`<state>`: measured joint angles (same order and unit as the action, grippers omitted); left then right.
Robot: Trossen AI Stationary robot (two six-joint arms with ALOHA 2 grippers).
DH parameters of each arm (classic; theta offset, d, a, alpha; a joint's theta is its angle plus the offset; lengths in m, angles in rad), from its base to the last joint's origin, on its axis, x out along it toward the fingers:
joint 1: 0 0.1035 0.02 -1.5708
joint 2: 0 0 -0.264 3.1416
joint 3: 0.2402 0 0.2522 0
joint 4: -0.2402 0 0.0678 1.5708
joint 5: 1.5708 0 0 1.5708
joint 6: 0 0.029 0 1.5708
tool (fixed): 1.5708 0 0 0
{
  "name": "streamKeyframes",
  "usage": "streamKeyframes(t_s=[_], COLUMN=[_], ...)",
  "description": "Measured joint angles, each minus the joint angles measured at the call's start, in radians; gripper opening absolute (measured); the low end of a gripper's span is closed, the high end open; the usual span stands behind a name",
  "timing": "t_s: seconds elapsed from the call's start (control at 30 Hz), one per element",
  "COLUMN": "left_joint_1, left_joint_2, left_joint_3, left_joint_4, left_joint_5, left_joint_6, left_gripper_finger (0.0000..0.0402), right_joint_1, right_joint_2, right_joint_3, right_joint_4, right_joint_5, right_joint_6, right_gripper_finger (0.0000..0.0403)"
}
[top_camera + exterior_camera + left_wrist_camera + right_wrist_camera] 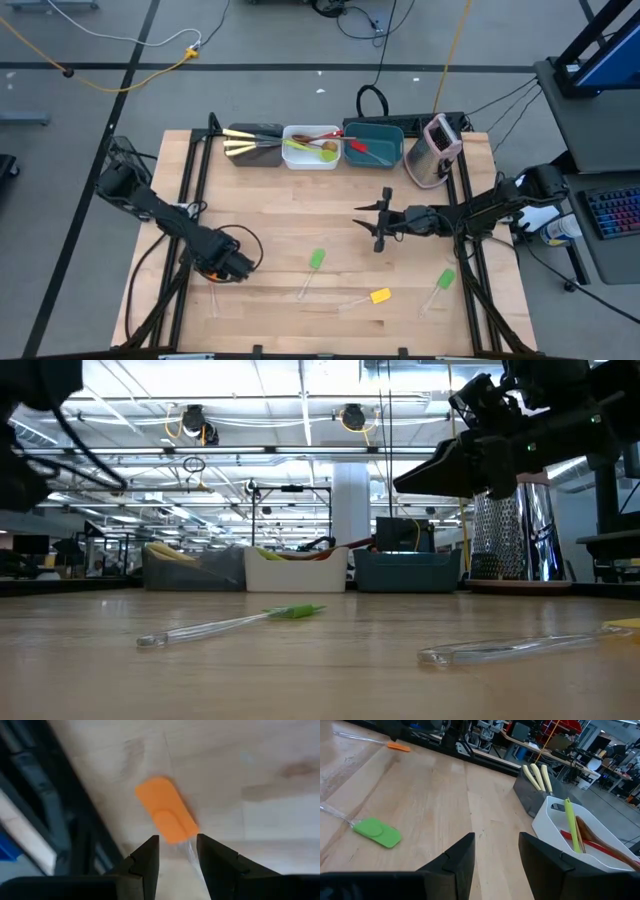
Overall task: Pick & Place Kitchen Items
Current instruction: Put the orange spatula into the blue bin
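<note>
An orange-headed spatula (166,816) with a clear handle (213,298) lies flat on the wooden table at the near left. My left gripper (177,845) is open and points down over it, one finger on each side of the neck where head meets handle; no touch shows. It also shows in the high view (222,266). My right gripper (365,218) is open and empty, held level above the table's middle right and pointing left. Two green-headed spatulas (317,260) (445,278) and a yellow-headed one (380,296) lie on the table.
At the far edge stand a dark grey tub (255,146) with cream-handled knives, a white tub (310,150) with green, wooden and red spoons, a teal tub (374,143) with a red utensil, and a pink-and-grey appliance (436,150). Black frame rails run along both sides.
</note>
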<state>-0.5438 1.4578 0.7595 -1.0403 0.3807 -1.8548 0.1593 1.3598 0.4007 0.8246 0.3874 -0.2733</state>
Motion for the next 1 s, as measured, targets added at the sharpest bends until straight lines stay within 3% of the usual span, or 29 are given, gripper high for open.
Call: streamKeyframes(t_s=[0.3,0.7,1.0], left_joint_1=[0.001,0.001,0.0], left_joint_2=[-0.003,-0.002,-0.001], left_joint_3=[-0.127,-0.148,-0.151], left_joint_4=[0.192,0.207,0.202], left_joint_5=[0.022,0.035,0.042], left_joint_6=[-0.035,-0.055,-0.019], left_gripper_finger=[0.0136,0.0137,0.0189], right_joint_1=[0.0,0.0,0.0], right_joint_2=[0.0,0.0,0.0], right_joint_3=[0.0,0.0,0.0], right_joint_4=[0.0,-0.007,-0.007], right_joint_5=[0.0,0.0,0.0], right_joint_6=[0.0,0.025,0.026], right_gripper_finger=[0.0144,0.0144,0.0144])
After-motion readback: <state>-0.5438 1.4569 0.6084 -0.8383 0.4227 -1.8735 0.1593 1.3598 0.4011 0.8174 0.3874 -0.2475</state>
